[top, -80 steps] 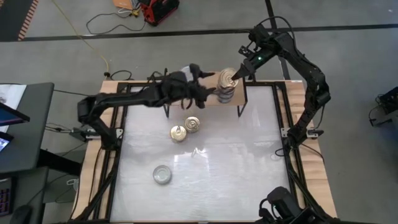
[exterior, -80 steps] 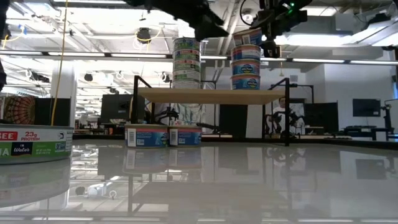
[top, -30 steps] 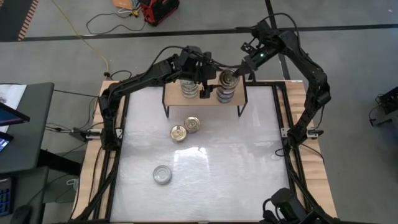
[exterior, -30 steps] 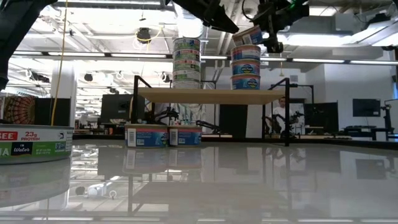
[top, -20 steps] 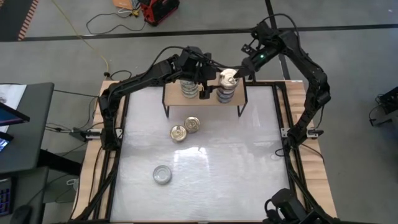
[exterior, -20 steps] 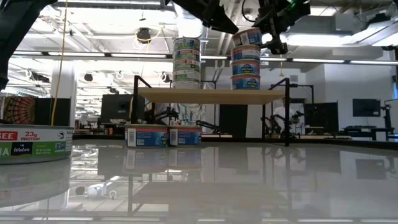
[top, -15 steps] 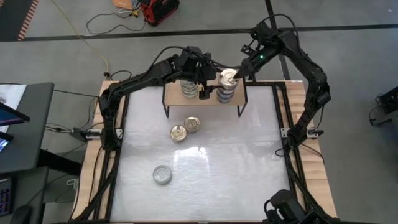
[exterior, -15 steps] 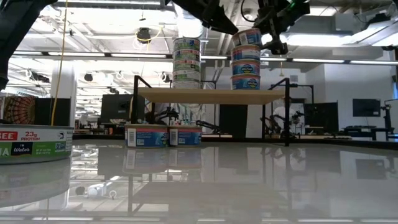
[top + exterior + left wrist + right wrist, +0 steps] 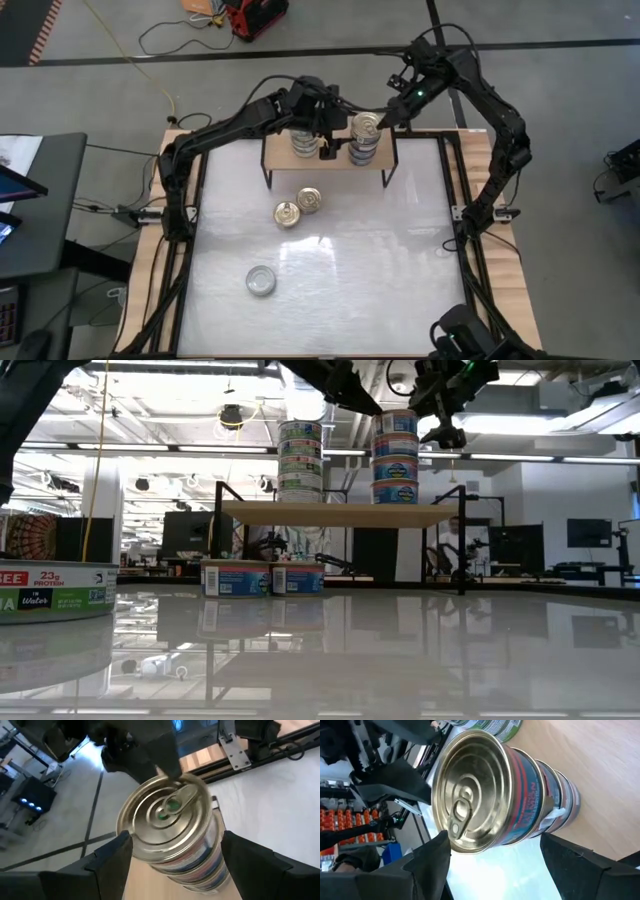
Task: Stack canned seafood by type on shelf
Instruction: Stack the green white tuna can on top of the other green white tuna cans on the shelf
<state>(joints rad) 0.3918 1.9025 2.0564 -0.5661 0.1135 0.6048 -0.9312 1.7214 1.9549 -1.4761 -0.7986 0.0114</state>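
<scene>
At least eleven tins are showing: at least four in the left stack [image 9: 300, 460], four in the right stack [image 9: 395, 456], three loose [image 9: 299, 207]. One shelf [image 9: 340, 514] is standing.

Left stack [image 9: 303, 143] on the shelf [image 9: 285, 160] — half hidden beneath the left tool [image 9: 326, 133], label print unreadable.

Shelf [image 9: 340, 512] (two tin stacks [image 9: 300, 460])

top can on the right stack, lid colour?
Gold, with a pull tab; the top can shows it best in the right wrist view.
</scene>
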